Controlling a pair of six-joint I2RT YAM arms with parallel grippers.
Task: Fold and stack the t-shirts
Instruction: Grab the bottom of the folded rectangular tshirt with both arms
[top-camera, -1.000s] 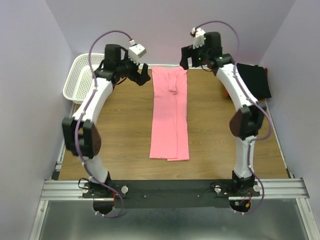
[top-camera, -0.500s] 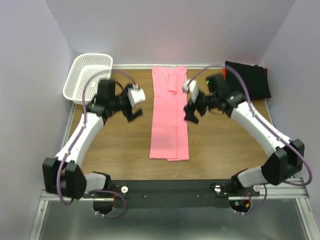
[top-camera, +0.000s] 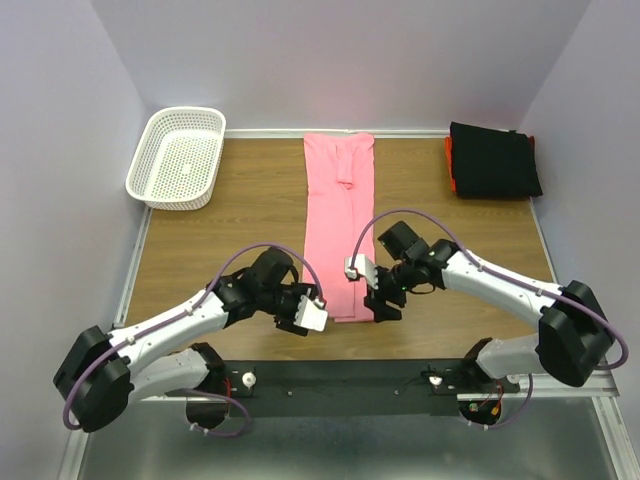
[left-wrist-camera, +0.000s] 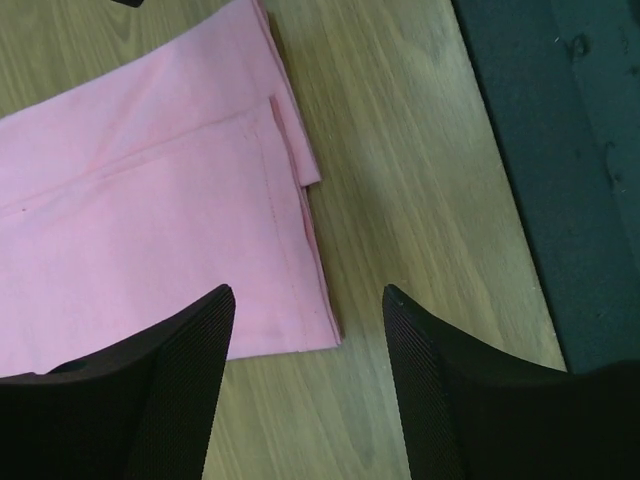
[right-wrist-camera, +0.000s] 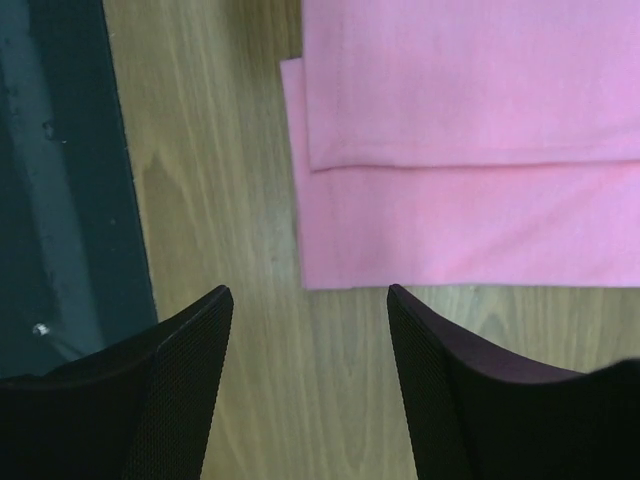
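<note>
Top external view, backed by both wrist cameras: the pink t-shirt (top-camera: 340, 225) lies as a long narrow strip down the middle of the bench (top-camera: 220, 240). Its sides are already turned in, with the collar end far from the arm bases and the hem end near them. Within the last second both arms have swung from the collar end, past the shirt's middle, down to the hem end. The left hand (top-camera: 298, 312) now hovers at the hem's left corner and the right hand (top-camera: 383, 303) at its right corner. Each has its fingers (left-wrist-camera: 160, 390) spread, gripping nothing, with only the cloth edge and bare wood between them. That placement suggests the lengthwise folds are finished. The likely next step is to pinch both hem corners and carry them toward the collar. A dark folded pile (top-camera: 493, 160) waits beyond the shirt's far right corner, and a white basket (top-camera: 178, 160) sits beyond its far left.
</note>
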